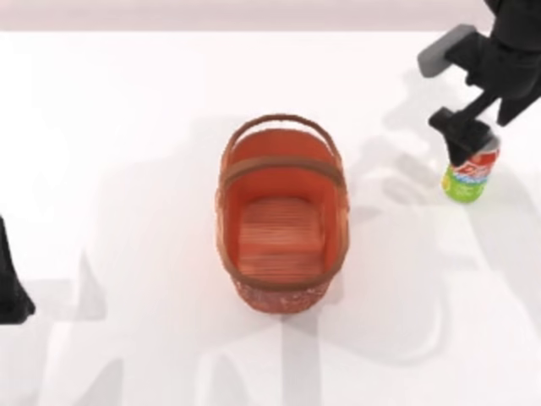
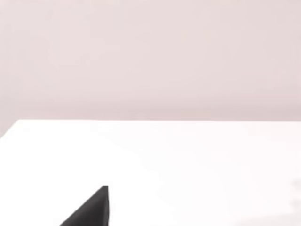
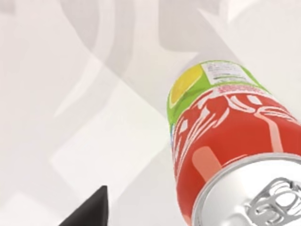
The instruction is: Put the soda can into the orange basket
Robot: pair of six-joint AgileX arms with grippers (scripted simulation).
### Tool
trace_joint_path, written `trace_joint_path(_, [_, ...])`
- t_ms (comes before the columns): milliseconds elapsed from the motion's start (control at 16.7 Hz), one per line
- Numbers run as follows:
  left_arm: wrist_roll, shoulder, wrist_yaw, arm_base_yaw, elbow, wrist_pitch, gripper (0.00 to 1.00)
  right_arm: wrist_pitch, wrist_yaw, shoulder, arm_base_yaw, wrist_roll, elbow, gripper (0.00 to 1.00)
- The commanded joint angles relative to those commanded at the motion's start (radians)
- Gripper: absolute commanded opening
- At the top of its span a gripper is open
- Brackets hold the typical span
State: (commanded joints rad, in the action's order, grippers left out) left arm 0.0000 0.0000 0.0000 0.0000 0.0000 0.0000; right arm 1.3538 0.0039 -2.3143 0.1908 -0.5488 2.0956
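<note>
The soda can (image 1: 470, 175) is standing upright on the white table (image 1: 127, 169) at the far right, well apart from the orange basket (image 1: 280, 222) sitting mid-table, with bare tabletop lying between them. The can is showing a red upper band with white lettering, a lime-green base and a silver top. The right gripper (image 1: 467, 139) is hanging over the can's top; whether its fingers are apart or clamped cannot be told. The left arm (image 1: 13, 283) is resting at the left edge.
</note>
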Motion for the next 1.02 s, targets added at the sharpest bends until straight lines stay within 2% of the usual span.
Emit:
trace_joint_path(480, [0.000, 0.000, 0.000, 0.000, 0.000, 0.000, 1.00, -0.179, 0.000, -0.017, 0.007, 0.000, -0.162, 1.00])
trace_joint_path(720, [0.000, 0.000, 0.000, 0.000, 0.000, 0.000, 1.00, -0.184, 0.000, -0.018, 0.007, 0.000, -0.167, 1.00])
trace_joint_path(1020, [0.000, 0.000, 0.000, 0.000, 0.000, 0.000, 1.00, -0.184, 0.000, -0.018, 0.007, 0.000, -0.167, 0.62])
